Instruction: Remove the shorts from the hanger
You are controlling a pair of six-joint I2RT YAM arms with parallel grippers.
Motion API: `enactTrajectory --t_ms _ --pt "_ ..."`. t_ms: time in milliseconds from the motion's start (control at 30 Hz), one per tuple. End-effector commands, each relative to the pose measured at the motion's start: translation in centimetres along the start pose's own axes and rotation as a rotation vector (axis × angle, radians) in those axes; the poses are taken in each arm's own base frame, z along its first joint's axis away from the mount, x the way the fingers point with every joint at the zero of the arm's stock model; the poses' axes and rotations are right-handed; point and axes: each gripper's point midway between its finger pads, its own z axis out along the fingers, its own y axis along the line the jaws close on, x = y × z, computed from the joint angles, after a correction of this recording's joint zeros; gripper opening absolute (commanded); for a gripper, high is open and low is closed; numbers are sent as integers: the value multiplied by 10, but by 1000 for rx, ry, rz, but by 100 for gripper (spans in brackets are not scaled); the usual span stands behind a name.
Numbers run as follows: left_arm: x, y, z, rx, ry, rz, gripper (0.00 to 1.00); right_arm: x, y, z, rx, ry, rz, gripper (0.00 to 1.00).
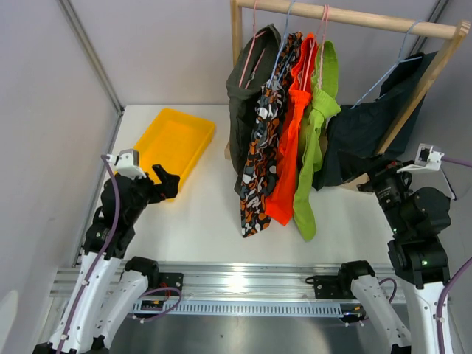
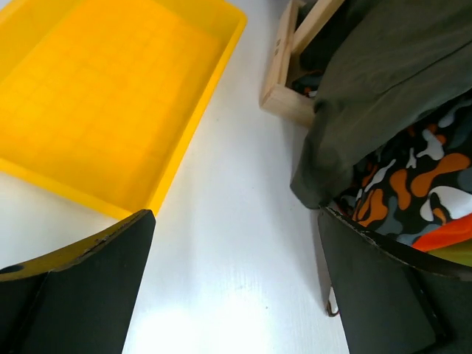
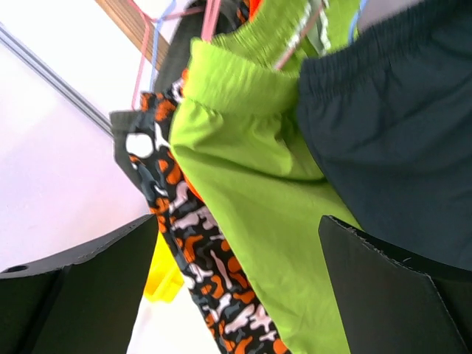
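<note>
Both arms are poised with jaws spread wide and nothing in them: the left gripper [image 1: 167, 181] is held well above the table near its left edge, and the right gripper [image 3: 240, 221] is near the right edge, facing the clothes. Five pairs hang side by side on wire hangers [image 1: 254, 40] from a wooden rail [image 1: 354, 16] over the table's far right: olive shorts [image 1: 242, 110], camouflage shorts [image 1: 258, 166], orange shorts [image 1: 286, 162], green shorts [image 1: 313, 155] and navy shorts [image 1: 369, 125]. The first four hang lengthwise top to bottom, waistbands up, legs pointing down toward the white table [image 1: 206, 214]. The navy pair hangs askew, its low end seemingly resting by the rack's foot. A yellow tray [image 1: 173, 140] lies at the far left corner. Grey panel walls [image 1: 162, 51] close in the back and left, and a metal track [image 1: 251, 284] runs along the near edge.
</note>
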Motion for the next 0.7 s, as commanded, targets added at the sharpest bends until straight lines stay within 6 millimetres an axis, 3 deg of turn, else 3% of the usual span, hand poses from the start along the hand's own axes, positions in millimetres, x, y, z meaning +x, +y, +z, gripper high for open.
enactTrajectory --t_ms 0,100,233,267,367,467,500,667 --pt "-2 10 0 -64 11 21 99 -36 23 -11 -59 -93 -62 99" --pt "1 14 1 -85 35 27 99 -62 42 -22 -134 -199 -137 99" --pt "1 11 -1 -65 30 21 99 -100 44 -15 -70 -292 -160 99" --pt "2 10 -1 -59 27 21 99 -115 50 -5 -61 -303 -166 100" --pt "0 5 -3 -29 15 21 98 -135 42 17 26 -319 -195 99" --pt "1 3 -2 -21 18 23 98 -160 26 45 158 -367 -180 99" --pt "2 3 -2 -17 21 23 98 -165 24 60 176 -371 -183 99" --pt "3 1 -2 -8 28 23 97 -177 8 95 265 -405 -171 99"
